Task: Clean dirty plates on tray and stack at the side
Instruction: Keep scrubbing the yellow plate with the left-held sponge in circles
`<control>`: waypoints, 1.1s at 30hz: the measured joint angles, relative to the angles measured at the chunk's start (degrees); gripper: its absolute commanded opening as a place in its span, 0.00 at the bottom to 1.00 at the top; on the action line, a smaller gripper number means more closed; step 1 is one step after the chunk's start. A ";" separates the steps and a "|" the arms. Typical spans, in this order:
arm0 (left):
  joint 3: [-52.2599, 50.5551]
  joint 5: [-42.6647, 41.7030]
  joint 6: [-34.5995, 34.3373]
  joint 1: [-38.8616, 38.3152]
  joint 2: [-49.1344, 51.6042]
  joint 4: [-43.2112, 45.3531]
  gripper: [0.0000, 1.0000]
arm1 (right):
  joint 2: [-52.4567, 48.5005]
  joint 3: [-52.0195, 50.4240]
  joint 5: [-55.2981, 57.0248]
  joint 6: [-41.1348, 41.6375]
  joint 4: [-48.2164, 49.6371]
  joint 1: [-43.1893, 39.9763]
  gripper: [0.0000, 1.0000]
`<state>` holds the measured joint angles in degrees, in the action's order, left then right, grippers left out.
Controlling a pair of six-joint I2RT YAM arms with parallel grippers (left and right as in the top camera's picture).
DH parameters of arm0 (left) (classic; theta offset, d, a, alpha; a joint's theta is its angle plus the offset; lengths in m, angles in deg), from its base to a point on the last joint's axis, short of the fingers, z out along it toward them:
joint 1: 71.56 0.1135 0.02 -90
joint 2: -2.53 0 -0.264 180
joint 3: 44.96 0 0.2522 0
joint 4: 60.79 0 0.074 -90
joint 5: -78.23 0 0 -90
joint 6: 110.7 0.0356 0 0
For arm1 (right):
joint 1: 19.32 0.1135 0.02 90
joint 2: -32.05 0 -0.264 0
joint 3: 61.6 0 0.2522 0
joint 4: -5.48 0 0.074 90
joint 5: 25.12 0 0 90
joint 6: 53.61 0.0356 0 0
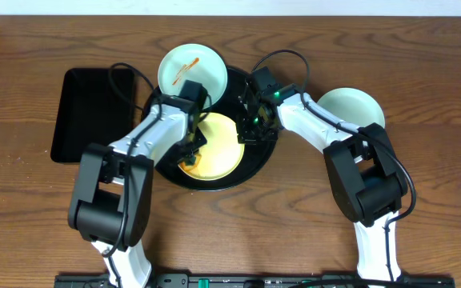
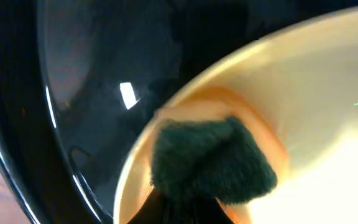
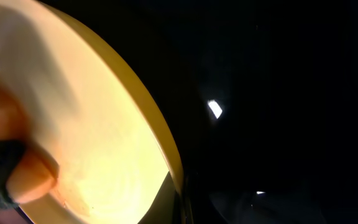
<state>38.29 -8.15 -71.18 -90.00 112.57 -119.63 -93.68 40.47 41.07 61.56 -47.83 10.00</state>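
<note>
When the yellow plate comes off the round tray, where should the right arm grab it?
Pinch the raised rim on the right edge of the yellow plate, coming from the right with one finger inside and one outside. It lies flat in the tray, so only the rim offers a hold, and the left gripper with its green pad occupies the left side.
</note>
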 measured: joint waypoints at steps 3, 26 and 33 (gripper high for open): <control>-0.09 2.03 -2.27 -2.71 0.00 2.29 0.08 | 0.00 0.00 -0.02 -0.15 0.00 0.00 0.01; -0.39 1.73 2.23 -6.08 0.04 1.75 0.07 | 0.00 -0.02 -0.02 -0.57 -0.02 0.00 0.01; -0.42 -4.11 2.29 -6.01 -0.11 5.14 0.08 | 0.00 -0.02 -0.04 -0.68 0.00 0.00 0.01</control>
<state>37.88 -12.26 -68.89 -96.01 112.46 -114.49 -93.68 40.45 41.03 60.88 -47.83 10.00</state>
